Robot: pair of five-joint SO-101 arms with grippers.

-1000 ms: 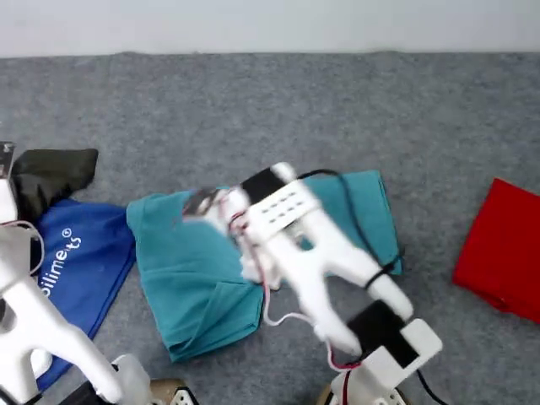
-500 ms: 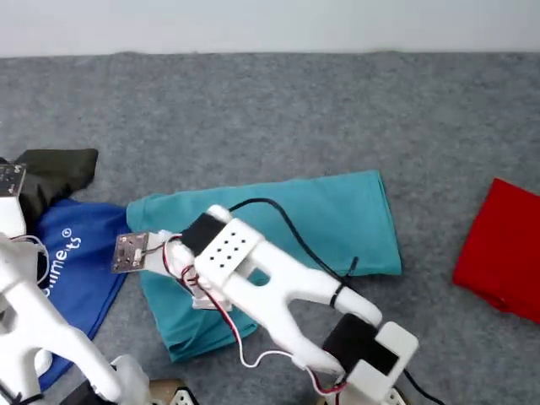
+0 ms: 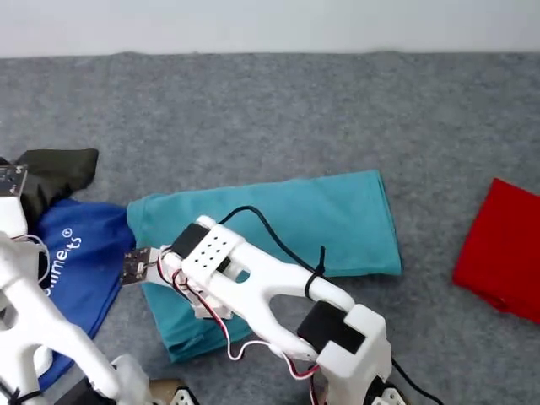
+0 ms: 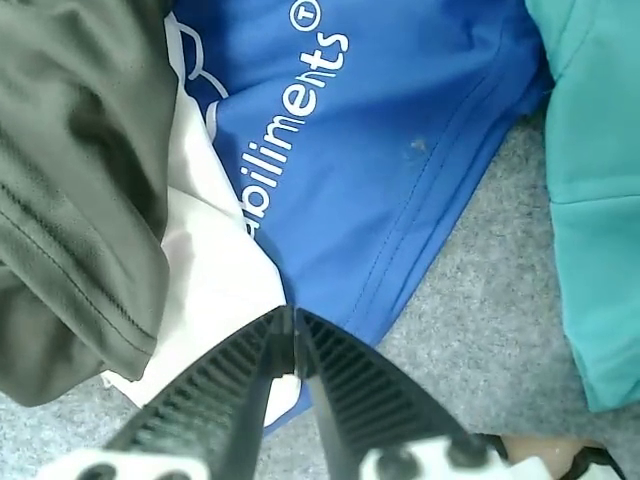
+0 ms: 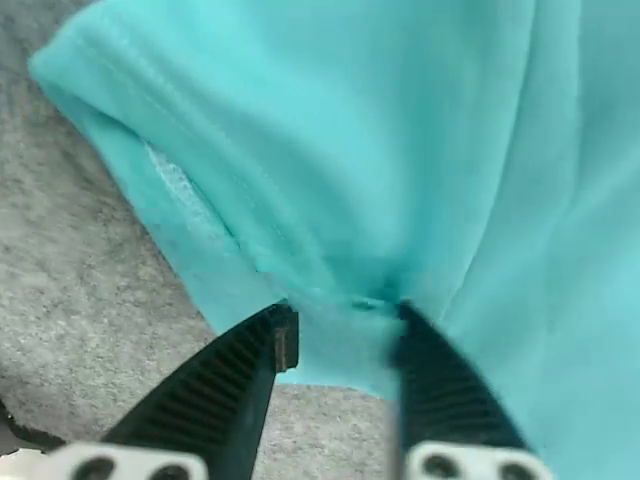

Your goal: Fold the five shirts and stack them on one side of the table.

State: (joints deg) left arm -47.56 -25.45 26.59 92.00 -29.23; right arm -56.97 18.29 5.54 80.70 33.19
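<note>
Four shirts lie on the grey table (image 3: 253, 101) seen from above: a teal shirt (image 3: 337, 215) mid-table under the right arm (image 3: 261, 283), a blue shirt (image 3: 84, 261) and a dark green shirt (image 3: 55, 169) at the left, and a red shirt (image 3: 502, 249) at the right edge. In the left wrist view, the left gripper (image 4: 293, 335) has its jaws closed tip to tip over the blue shirt, at the edge of a white patch (image 4: 210, 300); whether it nips any cloth I cannot tell. In the right wrist view, the right gripper (image 5: 345, 328) has its jaws parted, straddling the teal shirt's bunched edge.

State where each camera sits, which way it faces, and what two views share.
High view: above the table, looking down on teal shirt, left arm, right arm.
Left wrist view: on left arm, down past left gripper at blue shirt.
Right wrist view: on right arm, down past right gripper at teal shirt's edge.
Shared: high and left wrist views both show blue shirt.
</note>
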